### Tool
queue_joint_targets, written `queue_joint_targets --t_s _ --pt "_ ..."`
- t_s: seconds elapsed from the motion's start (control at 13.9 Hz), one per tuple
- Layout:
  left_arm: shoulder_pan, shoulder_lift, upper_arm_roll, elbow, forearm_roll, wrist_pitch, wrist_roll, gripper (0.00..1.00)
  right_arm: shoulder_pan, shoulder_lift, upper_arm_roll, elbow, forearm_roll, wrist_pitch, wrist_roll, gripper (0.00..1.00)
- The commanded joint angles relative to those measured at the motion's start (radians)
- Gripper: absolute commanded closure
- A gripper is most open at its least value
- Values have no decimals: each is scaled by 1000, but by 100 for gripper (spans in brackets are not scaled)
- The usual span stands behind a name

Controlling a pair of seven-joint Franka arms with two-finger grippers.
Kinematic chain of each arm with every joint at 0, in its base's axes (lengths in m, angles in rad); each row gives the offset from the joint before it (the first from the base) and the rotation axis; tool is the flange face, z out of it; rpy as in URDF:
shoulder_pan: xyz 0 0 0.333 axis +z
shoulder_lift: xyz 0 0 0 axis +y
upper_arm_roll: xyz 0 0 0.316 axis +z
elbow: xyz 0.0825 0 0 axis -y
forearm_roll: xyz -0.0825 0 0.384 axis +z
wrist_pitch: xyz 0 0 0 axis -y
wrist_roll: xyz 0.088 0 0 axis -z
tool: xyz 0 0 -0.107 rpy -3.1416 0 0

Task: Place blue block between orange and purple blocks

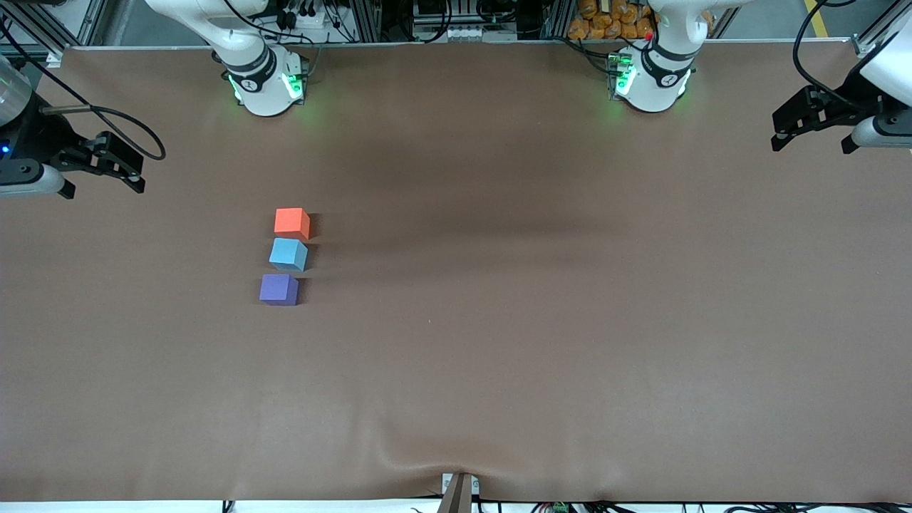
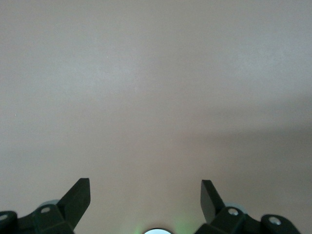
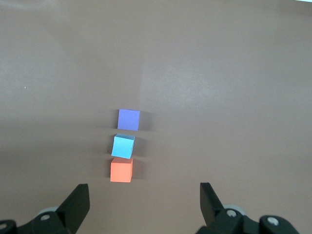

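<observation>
Blue block: small sky-blue matte cube, slightly turned, sits on the brown table between the orange-red matte cube and the violet-purple matte cube, just beside each.
Right gripper: fingers spread, empty, raised at its table end, well apart from the row.
Left gripper: fingers spread, empty, waits over its table end.

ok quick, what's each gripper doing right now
Left gripper: open, holding nothing, over bare table at its own end.
Right gripper: open, holding nothing, at its own end, apart from the blocks.
</observation>
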Motion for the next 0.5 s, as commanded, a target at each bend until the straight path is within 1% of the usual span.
queue_joint_targets --t_s 0.0,0.14,0.43 --pt "7 14 -5 21 17 -1 20 0 13 2 -12 3 16 -2 -8 0" --pt "7 14 -5 21 17 -1 20 0 13 2 -13 1 40 -3 -2 0" --pt "5 17 -5 21 17 -1 20 0 13 2 -15 0 45 -16 0 0"
